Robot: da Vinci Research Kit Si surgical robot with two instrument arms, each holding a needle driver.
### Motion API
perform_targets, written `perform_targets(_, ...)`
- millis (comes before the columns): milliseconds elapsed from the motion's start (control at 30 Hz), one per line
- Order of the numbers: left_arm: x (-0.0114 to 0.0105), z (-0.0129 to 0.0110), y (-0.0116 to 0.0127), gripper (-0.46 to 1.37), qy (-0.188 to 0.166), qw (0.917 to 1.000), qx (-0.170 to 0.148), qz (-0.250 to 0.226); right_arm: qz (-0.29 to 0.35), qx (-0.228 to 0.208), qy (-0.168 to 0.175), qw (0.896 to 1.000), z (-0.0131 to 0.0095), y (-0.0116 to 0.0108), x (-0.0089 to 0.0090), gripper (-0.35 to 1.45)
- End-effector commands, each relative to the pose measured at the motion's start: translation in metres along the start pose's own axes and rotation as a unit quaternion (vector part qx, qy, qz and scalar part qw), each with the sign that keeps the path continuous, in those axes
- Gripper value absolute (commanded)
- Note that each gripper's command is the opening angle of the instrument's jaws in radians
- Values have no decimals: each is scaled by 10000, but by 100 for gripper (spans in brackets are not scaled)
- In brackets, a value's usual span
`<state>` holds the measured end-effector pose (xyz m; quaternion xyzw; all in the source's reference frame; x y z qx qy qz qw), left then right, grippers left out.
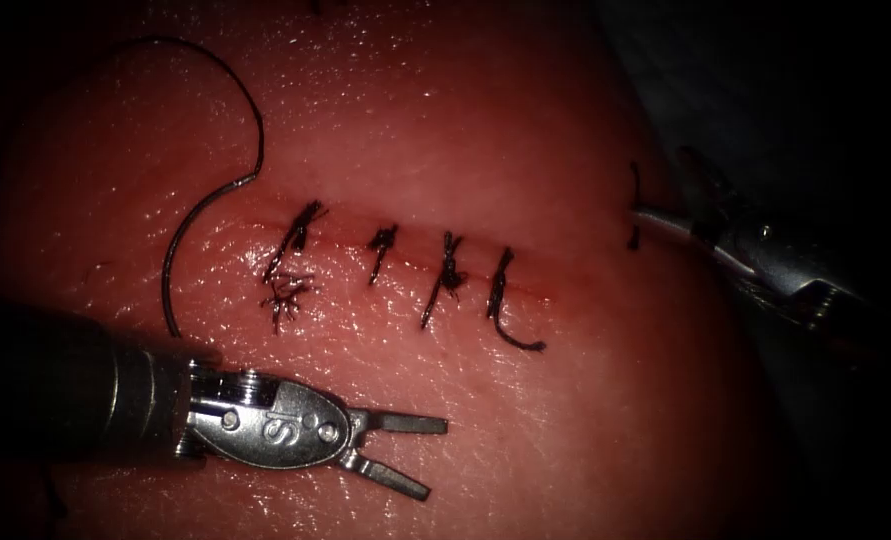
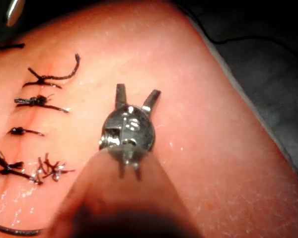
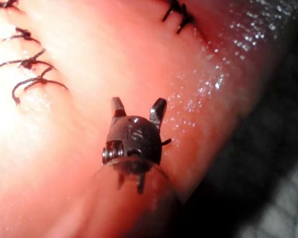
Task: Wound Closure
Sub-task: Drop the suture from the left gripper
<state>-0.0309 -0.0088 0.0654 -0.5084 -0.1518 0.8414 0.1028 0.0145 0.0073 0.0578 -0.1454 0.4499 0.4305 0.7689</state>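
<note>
Below the cut [image 1: 415, 245], left claw [image 1: 420, 455] open, empty

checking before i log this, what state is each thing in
left tool: jaws open, holding nothing, below the cut
right tool: jaws open, holding nothing
cut: drawn shut under four stitches
stitches: tied, ends cut short
thread: loose, curving over the tissue left of the cut
needle: cannot pick it out from the thread
</note>
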Motion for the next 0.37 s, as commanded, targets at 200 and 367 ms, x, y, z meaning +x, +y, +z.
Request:
perform_targets(200, 2, 3, 2, 38, -10, 10000, 35, -16, -3, 14, 3, 10000, 0, 0, 0, 107)
perform_targets(367, 2, 4, 2, 38, -12, 10000, 41, -17, -3, 12, 3, 10000, 0, -1, 0, 108)
